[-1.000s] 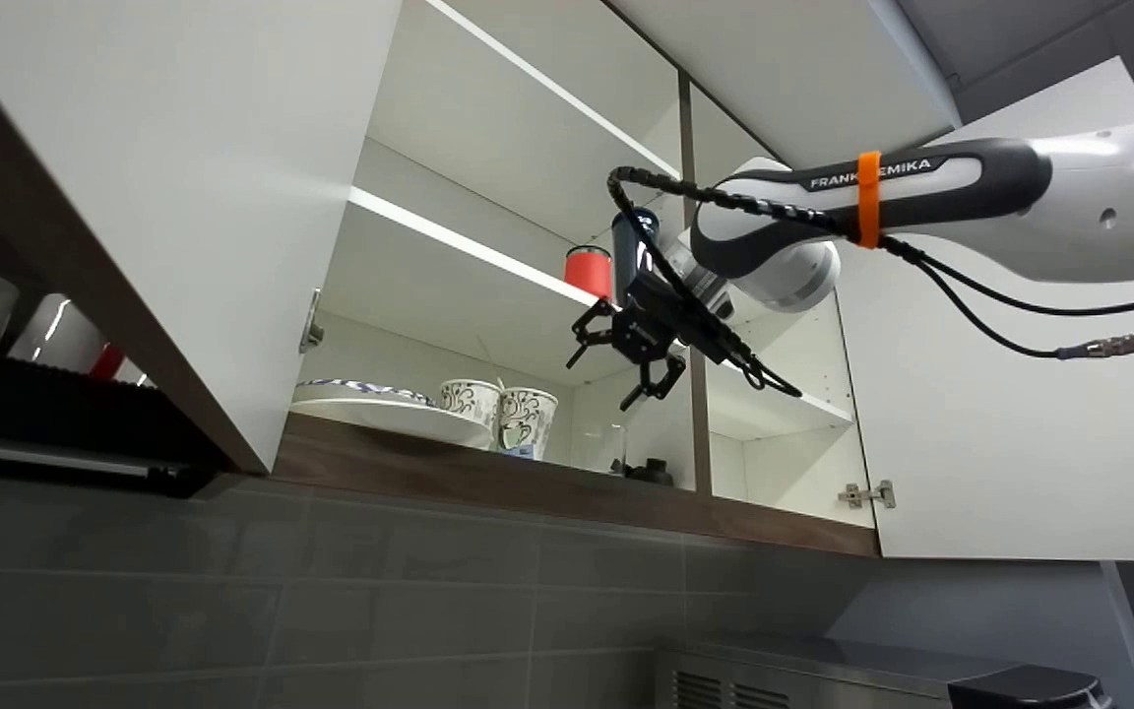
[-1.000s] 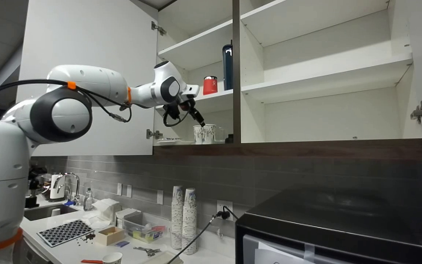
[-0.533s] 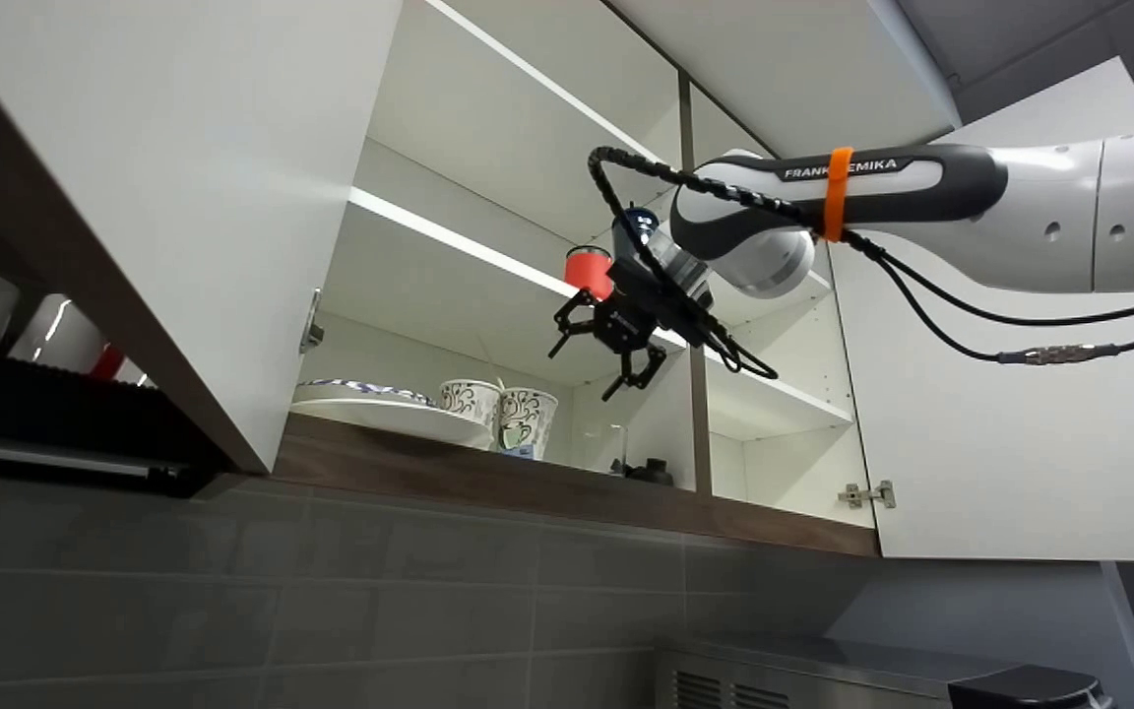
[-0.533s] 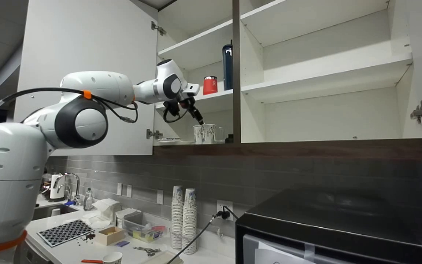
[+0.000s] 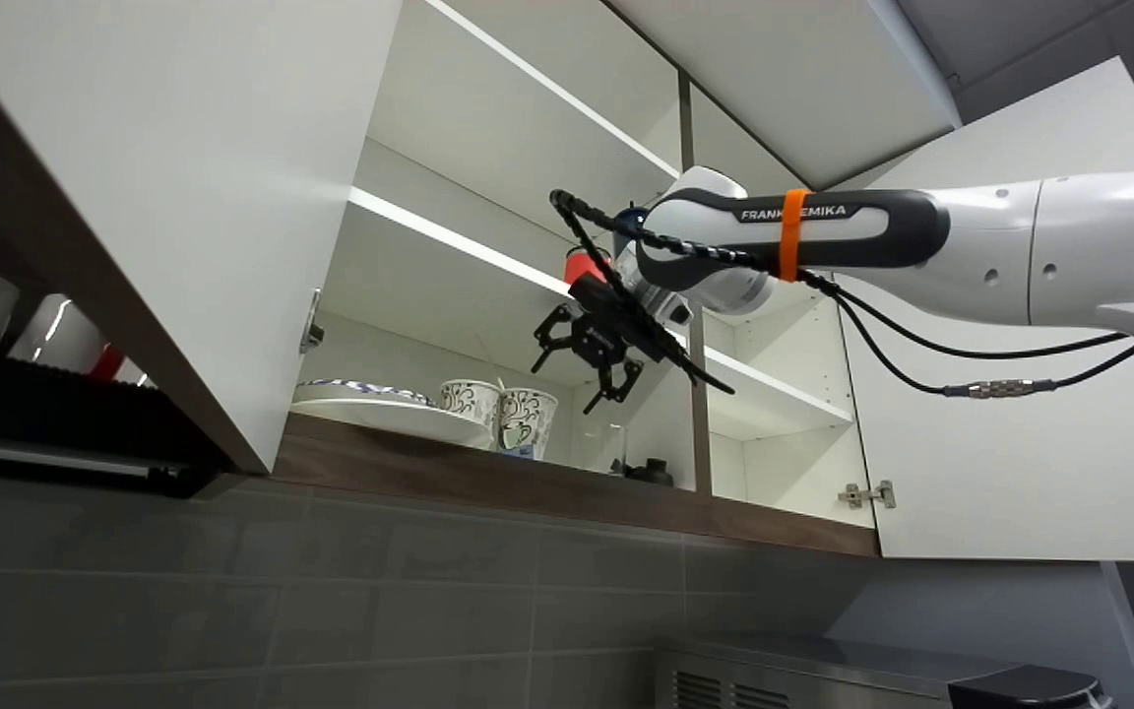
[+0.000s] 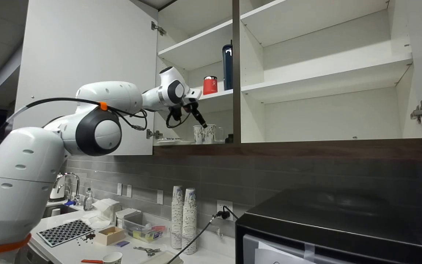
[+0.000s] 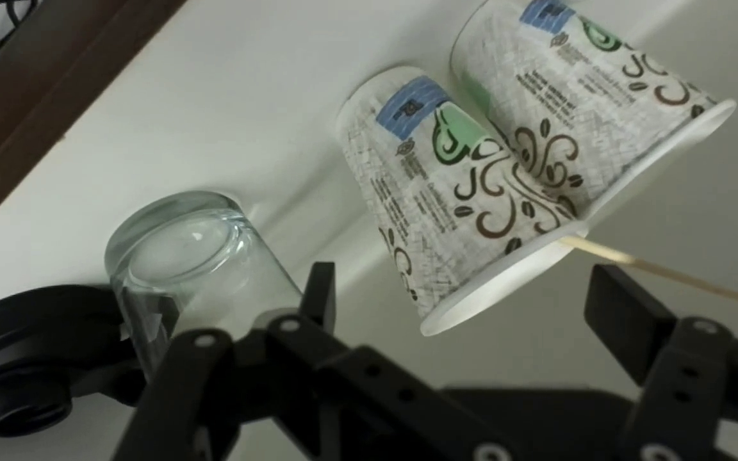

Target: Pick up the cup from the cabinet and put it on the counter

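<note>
In an exterior view the robot arm [image 5: 980,256] is hanging across the front of the cabinet [image 5: 488,480], and the end effector [image 5: 562,389] is hovering by the lower compartment, spread wide. The cup [image 5: 528,423] is standing upright on the cabinet's bottom board, close to the brown front edge and just beside a second paper cup [image 5: 469,399]. Plates [image 5: 409,420] are lying next to that pair, and white mugs [image 5: 63,335] are resting on a dark rack [image 5: 35,404] at the side.

In an exterior view the table [image 6: 68,253] is running below the cabinet, its back edge meeting the tiled wall [image 6: 203,172]. Stacks of paper cups [image 6: 189,223] are rising near that back edge, with a clear plastic bin [image 6: 132,228] sitting beside them; a dark gridded tray [image 6: 65,232] is lying by the front edge, and a small box [image 6: 111,240] is resting between tray and bin. Above, a red cup [image 6: 210,85] and a dark blue bottle [image 6: 227,68] are standing on a shelf [image 6: 220,95] of the cabinet. The end effector is overlapping the cup's rim from this angle, which is not showing whether they are touching.

In the wrist view the fingers [image 7: 321,294] are standing wide apart on either side of the cup, a gap showing between its wall and each of them. A wooden stick [image 7: 676,275] is jutting out at the cup's rim, a clear glass [image 7: 205,282] is standing nearby, and a black object [image 7: 42,342] is lying beside the glass.
</note>
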Controlling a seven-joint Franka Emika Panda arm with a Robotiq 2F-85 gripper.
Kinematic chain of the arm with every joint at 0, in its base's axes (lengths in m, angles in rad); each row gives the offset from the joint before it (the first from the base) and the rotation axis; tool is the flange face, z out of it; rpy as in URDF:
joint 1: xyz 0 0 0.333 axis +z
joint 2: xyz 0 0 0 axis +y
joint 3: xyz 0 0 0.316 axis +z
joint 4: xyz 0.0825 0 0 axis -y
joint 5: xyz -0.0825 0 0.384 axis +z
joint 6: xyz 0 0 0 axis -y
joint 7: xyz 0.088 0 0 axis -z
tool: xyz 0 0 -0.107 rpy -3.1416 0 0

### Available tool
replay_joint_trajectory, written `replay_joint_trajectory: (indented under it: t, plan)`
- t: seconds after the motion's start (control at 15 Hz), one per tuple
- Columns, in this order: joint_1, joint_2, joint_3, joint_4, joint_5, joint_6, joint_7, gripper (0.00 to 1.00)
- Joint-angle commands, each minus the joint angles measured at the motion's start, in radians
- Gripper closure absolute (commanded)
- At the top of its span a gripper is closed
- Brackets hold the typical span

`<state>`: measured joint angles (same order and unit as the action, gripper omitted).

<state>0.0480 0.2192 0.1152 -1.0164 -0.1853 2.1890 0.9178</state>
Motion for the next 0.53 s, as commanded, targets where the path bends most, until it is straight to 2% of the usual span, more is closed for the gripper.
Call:
replay_joint_trajectory:
  t: [0.0, 0.33, 0.4, 0.47]
  plan:
    - [0.033, 0.064, -0.017, 0.1, -0.074, -0.049, 0.111, 0.0]
    - [0.052, 0.109, -0.034, 0.162, -0.134, -0.101, 0.186, 0.0]
    - [0.051, 0.116, -0.033, 0.175, -0.129, -0.119, 0.186, 0.1]
    - [0.053, 0.123, -0.033, 0.186, -0.132, -0.135, 0.192, 0.26]
